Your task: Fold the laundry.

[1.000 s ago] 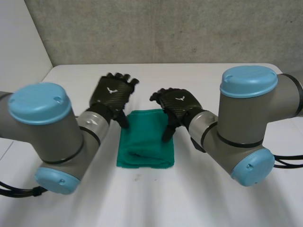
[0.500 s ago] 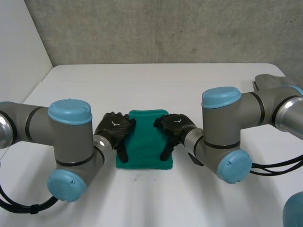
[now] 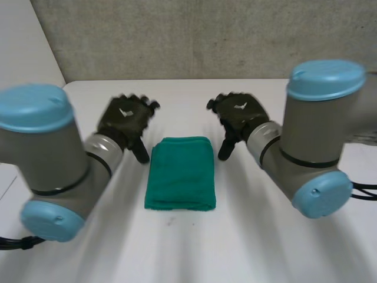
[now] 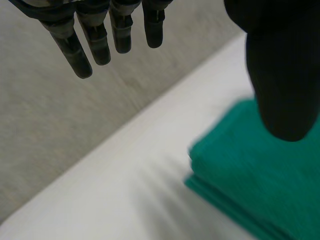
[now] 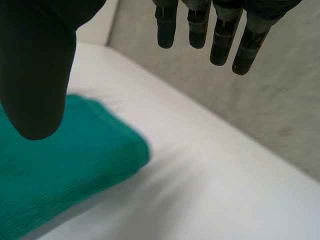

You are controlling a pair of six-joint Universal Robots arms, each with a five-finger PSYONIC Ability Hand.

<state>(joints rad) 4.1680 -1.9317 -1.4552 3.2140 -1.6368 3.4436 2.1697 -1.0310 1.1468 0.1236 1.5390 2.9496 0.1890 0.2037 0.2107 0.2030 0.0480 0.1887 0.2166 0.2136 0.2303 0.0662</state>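
Lifted off the folded green terry cloth [image 3: 181, 174], the left robot hand [image 3: 125, 118] and right robot hand [image 3: 238, 113] now hang open and empty beside it, and the folding looks finished.

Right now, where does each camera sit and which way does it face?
Head view: between and behind the arms, looking down at the table and folded green cloth; both arms, left hand and right hand show.
Left wrist view: on that wrist, looking past its own straight fingers and thumb at the cloth.
Right wrist view: likewise, on the right wrist.
All three share the cloth.
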